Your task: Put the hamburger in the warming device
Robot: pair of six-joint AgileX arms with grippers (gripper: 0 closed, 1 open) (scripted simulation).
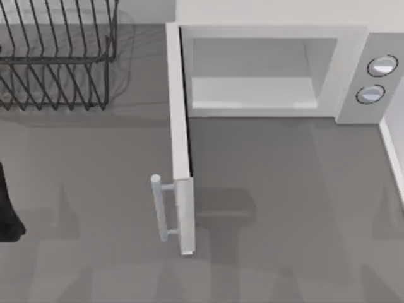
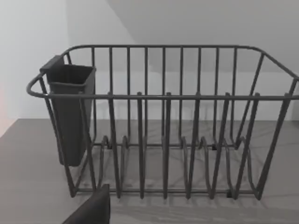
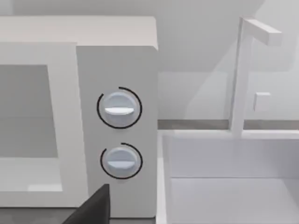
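Observation:
The warming device, a white microwave [image 1: 353,69], stands at the back right of the table. Its side-hinged door [image 1: 180,145] is swung wide open toward the front, grey bar handle [image 1: 161,208] on its left face. The pale cavity [image 1: 252,88] looks bare. The hamburger is out of view. A dark part of my left arm [image 1: 6,211] sits at the table's left edge. A dark piece of my left gripper [image 2: 91,210] faces the wire rack. A piece of my right gripper [image 3: 93,207] hangs before the microwave [image 3: 117,60] and its two silver dials [image 3: 119,108].
A dark wire rack [image 1: 57,57] stands at the back left, with a dark cup [image 2: 70,112] hung on one end of the rack [image 2: 163,126]. A white walled tray [image 3: 224,186] with an upright post sits right of the microwave, its rim [image 1: 394,151] at the right edge.

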